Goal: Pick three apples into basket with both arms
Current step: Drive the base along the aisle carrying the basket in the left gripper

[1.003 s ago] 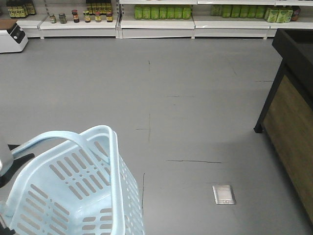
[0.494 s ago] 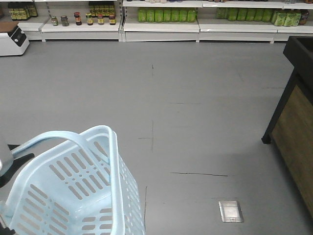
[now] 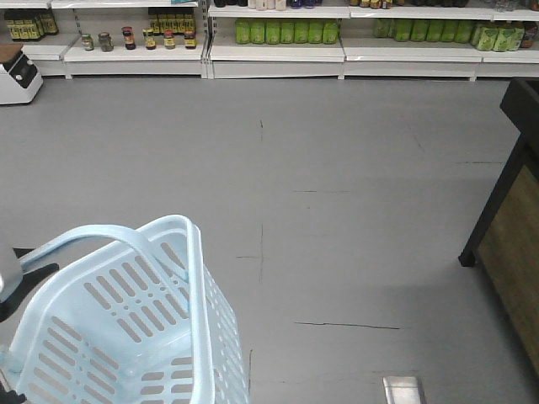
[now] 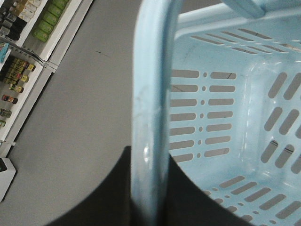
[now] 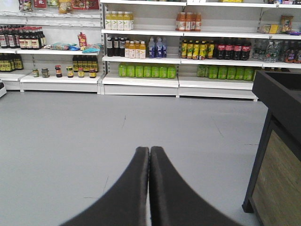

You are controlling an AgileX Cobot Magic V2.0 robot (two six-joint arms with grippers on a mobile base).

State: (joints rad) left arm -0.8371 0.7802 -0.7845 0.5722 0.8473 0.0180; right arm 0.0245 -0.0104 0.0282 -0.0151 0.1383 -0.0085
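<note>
A: Pale blue plastic basket [image 3: 199,295] at lower left, over grey floor [image 3: 354,194]?
B: Yes, left pincer [image 4: 149,193] clamped on its handle [image 4: 151,94]; right pincer [image 5: 149,157] pressed shut, empty. Green bottles [image 5: 146,71] upper centre, labels unreadable.

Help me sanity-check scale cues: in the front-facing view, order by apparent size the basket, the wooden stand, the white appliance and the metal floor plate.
1. basket, closest to the camera.
2. wooden stand, cropped.
3. white appliance and floor plate: alike, both cropped, so unranked.
</note>
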